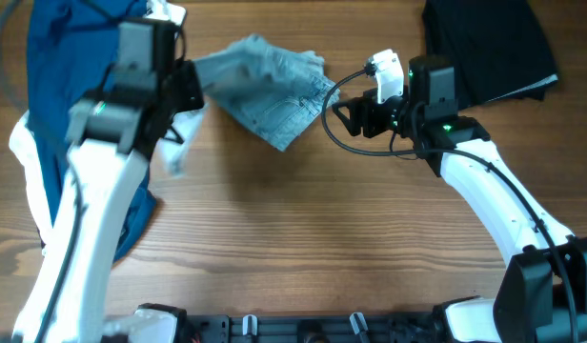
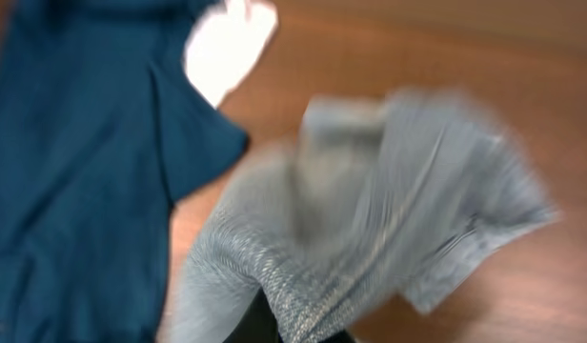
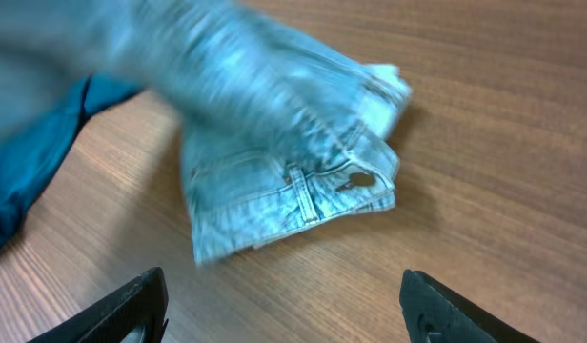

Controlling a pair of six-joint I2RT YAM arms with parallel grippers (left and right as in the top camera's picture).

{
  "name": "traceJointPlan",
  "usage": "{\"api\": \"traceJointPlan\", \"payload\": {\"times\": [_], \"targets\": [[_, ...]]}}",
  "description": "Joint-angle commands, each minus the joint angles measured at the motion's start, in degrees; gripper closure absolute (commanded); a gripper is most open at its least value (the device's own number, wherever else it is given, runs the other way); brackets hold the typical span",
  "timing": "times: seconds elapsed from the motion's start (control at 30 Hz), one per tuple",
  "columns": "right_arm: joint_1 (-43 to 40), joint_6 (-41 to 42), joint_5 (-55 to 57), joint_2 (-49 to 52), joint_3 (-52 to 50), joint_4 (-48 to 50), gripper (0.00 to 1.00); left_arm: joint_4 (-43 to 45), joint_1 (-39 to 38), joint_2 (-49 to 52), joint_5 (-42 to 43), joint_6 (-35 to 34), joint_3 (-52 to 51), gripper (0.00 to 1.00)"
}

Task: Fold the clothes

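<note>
Denim shorts (image 1: pixel 265 86) are held up near your desk's (image 1: pixel 303 229) far edge, with room toward the near edge. The left gripper (image 1: pixel 186 90) is pinching them. The right gripper (image 1: pixel 332 114) is hanging wide, touching nothing.

- Overhead: high, straight down on table (image 1: pixel 303 248), widest, farthest view.
- Left wrist: very close, blurred, looks down and forward over shorts (image 2: pixel 370 219), blue shirt (image 2: pixel 74 171) at left.
- Right wrist: low, near table, faces across the wood to shorts from the opposite side.
- Shared: shorts and blue shirt show in all three views.
</note>
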Motion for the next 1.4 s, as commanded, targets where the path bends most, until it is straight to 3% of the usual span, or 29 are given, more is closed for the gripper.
{"api": "traceJointPlan", "payload": {"times": [0.0,0.17,0.4,0.57,0.67,0.8,1.17,1.23,1.3,1.37], "targets": [[0.9,-4.3,-1.5,0.6,0.9,2.2,0.21,-0.5,0.2,-7.5,-3.1,1.4,0.1,0.96],[3.7,-5.4,-1.6,3.8,0.9,-0.5,0.21,-2.1,0.2,-8.5,-2.0,1.2,0.1,0.96],[7.3,-6.4,-4.1,10.5,0.9,-6.5,0.18,-6.3,0.7,-0.8,-2.7,1.0,0.1,0.96],[9.5,-6.8,-2.6,14.8,0.9,-1.4,0.19,-11.4,3.9,3.5,-2.6,-3.6,0.1,0.96],[10.1,-4.9,-2.8,18.3,0.9,2.3,0.2,-12.1,5.4,3.0,-2.4,-3.8,0.1,0.96],[10.4,-3.6,-6.1,20.4,0.9,6.4,0.29,-14.4,6.4,2.7,-2.5,-3.8,0.1,0.96],[16.5,-3.3,-5.7,25.8,0.9,11.5,0.29,-15.6,6.6,2.7,-2.5,-3.7,0.1,0.96],[16.3,-2.6,-4.1,25.9,1.0,11.5,0.4,-15.6,6.6,2.7,-2.5,-3.7,0.1,0.96],[16.0,-1.8,-4.1,25.6,1.7,11.4,0.64,-15.6,6.6,2.7,-2.5,-3.7,0.1,0.96],[15.5,-0.7,-4.1,24.6,3.3,10.1,0.8,-15.6,6.6,2.7,-2.5,-3.8,0.1,0.96]]}}
